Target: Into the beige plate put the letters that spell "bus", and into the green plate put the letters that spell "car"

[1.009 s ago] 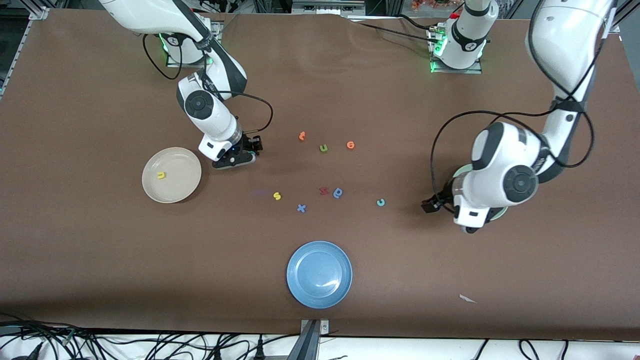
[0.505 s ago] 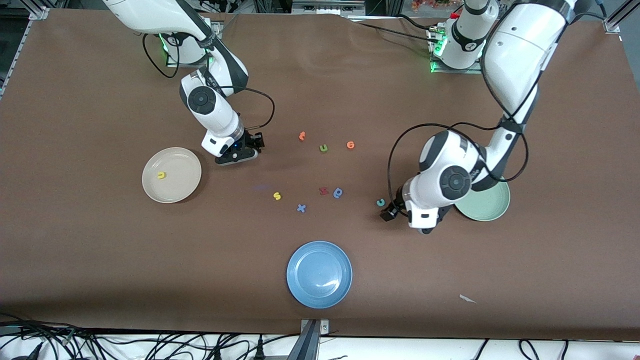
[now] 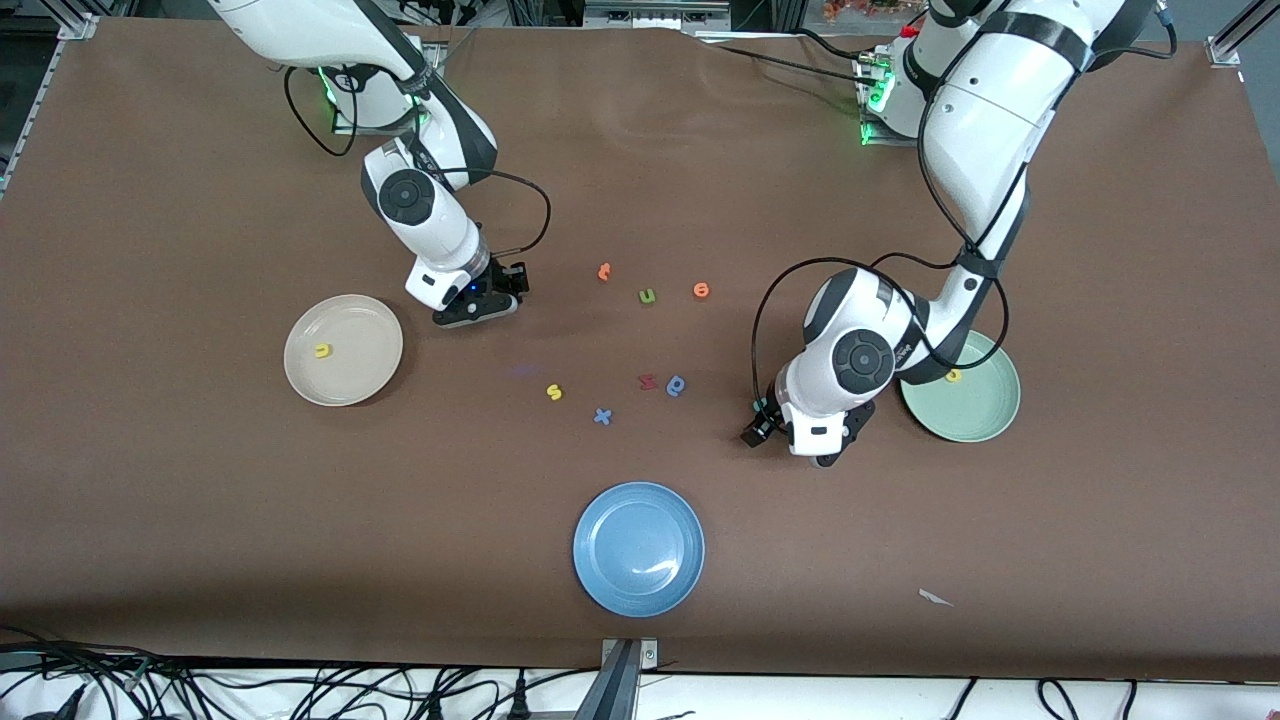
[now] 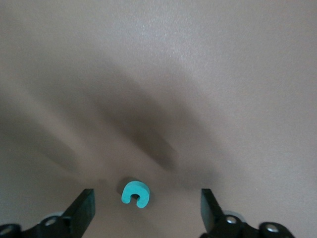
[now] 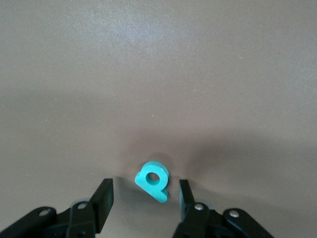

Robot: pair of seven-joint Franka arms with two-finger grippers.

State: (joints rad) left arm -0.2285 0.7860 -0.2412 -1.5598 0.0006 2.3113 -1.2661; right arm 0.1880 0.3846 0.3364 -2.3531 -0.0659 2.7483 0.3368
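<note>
My left gripper (image 4: pixel 146 210) hangs low over the table beside the green plate (image 3: pixel 978 412), open, with the teal "c" (image 4: pixel 134 193) lying flat between its fingers and touching neither. My right gripper (image 5: pixel 144 199) is low beside the beige plate (image 3: pixel 362 328). It is open around the teal "b" (image 5: pixel 153 181), with a gap on each side. A yellow "u" (image 3: pixel 322 350) lies in the beige plate and a yellow "a" (image 3: pixel 953 376) in the green plate. The yellow "s" (image 3: pixel 554 392) lies on the table mid-way between the arms.
A blue plate (image 3: pixel 639 548) sits near the front edge. Loose letters lie mid-table: a green "u" (image 3: pixel 647 295), two orange ones (image 3: pixel 604 271) (image 3: pixel 701 290), a red one (image 3: pixel 648 381), a darker blue rounded one (image 3: pixel 676 385) and a blue "x" (image 3: pixel 602 416). A paper scrap (image 3: pixel 934 598) lies near the front edge.
My left arm has swung off the green plate toward mid-table and come down over the teal "c", uncovering the plate and the yellow "a". The right gripper has barely shifted.
</note>
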